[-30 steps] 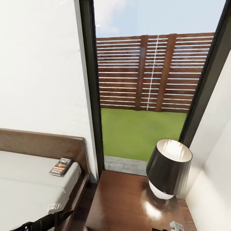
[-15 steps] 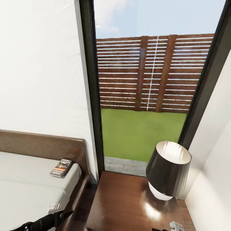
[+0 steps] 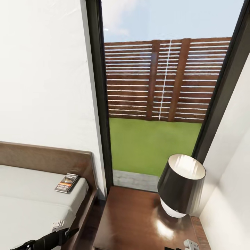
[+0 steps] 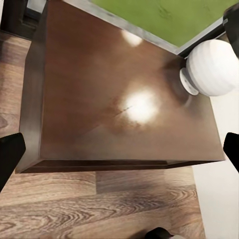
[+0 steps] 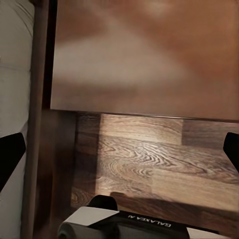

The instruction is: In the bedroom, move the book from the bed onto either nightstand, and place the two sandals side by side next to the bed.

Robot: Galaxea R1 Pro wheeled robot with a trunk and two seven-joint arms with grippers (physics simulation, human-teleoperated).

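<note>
A white-walled bedroom with a tall black-framed window (image 3: pixel 152 86) has slid slightly downward in the head view over the last second, so the camera moved, not the things. The wide off-white bed (image 3: pixel 31 205) with its dark wooden frame holds the small dark paperback book (image 3: pixel 66 183) near its headboard corner, untouched, so the move to the glossy dark brown nightstand surface (image 3: pixel 135 222), beside a black-shaded white lamp (image 3: pixel 180 185), seems not yet begun. Both wrist views show dark fingers (image 4: pixel 10 152) (image 5: pixel 10 154) spread wide, holding nothing.

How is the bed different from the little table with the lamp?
The bed has a soft off-white mattress on top; the nightstand has a hard, glossy brown top that shines. The bed carries a small book; the nightstand carries a lamp with a dark shade. Both are made of dark brown wood.
</note>
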